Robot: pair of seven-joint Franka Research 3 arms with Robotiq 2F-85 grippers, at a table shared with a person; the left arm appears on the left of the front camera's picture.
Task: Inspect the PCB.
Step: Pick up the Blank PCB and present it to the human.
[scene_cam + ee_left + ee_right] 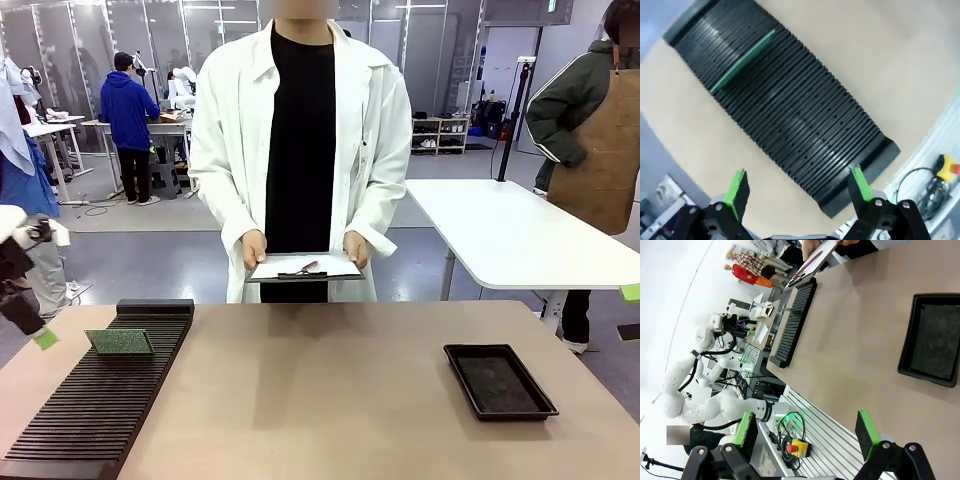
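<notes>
The PCB [120, 342] stands on its long edge in a slot near the far end of the black slotted rack [95, 410], at about 9 o'clock on the table [330, 400]. Its long axis runs across the table from 9 to 3 o'clock, and its speckled green face is turned toward 6 o'clock, leaning back a little. In the left wrist view it shows edge-on as a thin green strip, slanting from lower left up toward between 1 and 2 o'clock along the rack's ribs.

The left gripper [797, 186] hovers above the near end of the rack, well apart from the board. Its jaws are spread wide and hold nothing; the green pads [737, 190] touch nothing. The right gripper [805, 432] is off the table's near edge, its jaws likewise spread wide and empty.

The black tray [495, 348] lies flat at about 3 o'clock. At 12 o'clock a person in a white coat stands behind the table, holding a clipboard [330, 265] level in both hands, with a small dark-and-red thing on it, too small to tell.
</notes>
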